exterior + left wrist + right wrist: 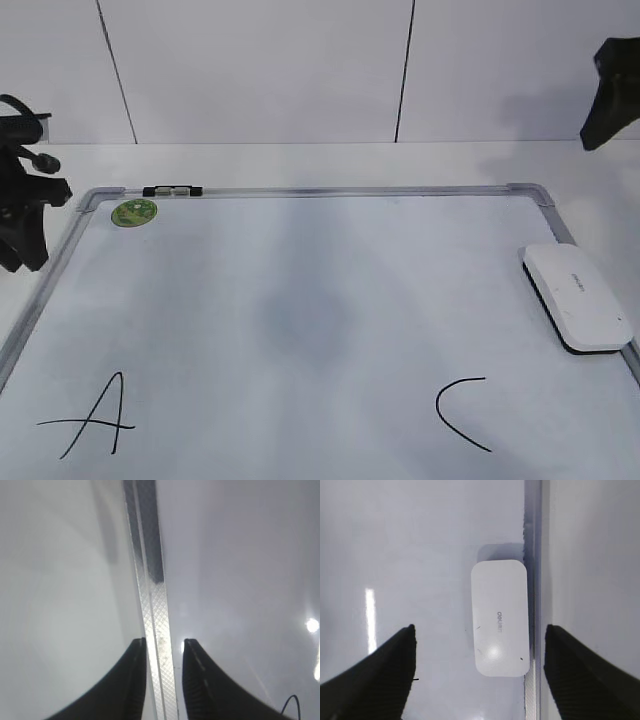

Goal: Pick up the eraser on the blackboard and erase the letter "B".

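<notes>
- Jaws first, exterior view: we see the left gripper (25, 225) only as a dark mass at the blackboard's (300, 192) left edge, the right gripper (612, 95) raised at far right; we cannot tell either gap from here.
- We count one eraser (577, 296) lying flat against the right frame, one letter A (92, 417), one letter C (460, 412), one green sticker (133, 211), one black clip on the top rail. Between A and C we find bare board, no B legible.
- Left wrist view: jaws narrowly parted over the metal frame (152, 605), gripping nothing.
- Right wrist view: jaws spread wide, empty, above the eraser (500, 617) beside the frame.
</notes>
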Robot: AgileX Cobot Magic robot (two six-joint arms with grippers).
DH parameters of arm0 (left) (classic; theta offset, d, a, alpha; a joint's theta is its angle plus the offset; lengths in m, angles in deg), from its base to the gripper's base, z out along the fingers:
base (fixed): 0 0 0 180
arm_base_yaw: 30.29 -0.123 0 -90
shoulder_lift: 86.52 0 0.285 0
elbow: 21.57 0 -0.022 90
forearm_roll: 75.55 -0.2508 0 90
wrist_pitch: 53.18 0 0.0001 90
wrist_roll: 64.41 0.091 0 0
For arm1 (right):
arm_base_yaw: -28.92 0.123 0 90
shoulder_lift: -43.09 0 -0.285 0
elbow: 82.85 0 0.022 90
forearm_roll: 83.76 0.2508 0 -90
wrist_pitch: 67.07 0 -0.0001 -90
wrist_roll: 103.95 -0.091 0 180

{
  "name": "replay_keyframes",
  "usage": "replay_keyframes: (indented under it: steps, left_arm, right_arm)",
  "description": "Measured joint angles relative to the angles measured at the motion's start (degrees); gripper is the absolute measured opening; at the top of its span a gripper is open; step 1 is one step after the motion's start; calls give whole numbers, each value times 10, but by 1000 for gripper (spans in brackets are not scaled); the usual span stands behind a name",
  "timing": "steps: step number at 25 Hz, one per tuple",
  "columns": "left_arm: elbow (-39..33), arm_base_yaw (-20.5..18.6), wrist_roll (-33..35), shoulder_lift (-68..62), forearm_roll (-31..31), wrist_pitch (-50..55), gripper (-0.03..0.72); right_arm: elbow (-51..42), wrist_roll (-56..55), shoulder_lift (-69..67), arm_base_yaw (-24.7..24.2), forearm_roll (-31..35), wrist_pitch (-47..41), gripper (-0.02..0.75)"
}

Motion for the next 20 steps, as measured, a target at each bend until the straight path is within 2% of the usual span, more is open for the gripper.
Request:
replay_keyframes:
  steps: [4,10,20]
  left_arm:
    - [12,0,0,1,0,6,198]
    - [8,0,0,52,-1,11,198]
    - [-79,0,0,240,-8,17,198]
  right_arm:
    - [-13,0,47,0,13,-1,596]
    - [-117,0,143,0,21,-2,595]
    - [-298,-7,386,0,29,-13,594]
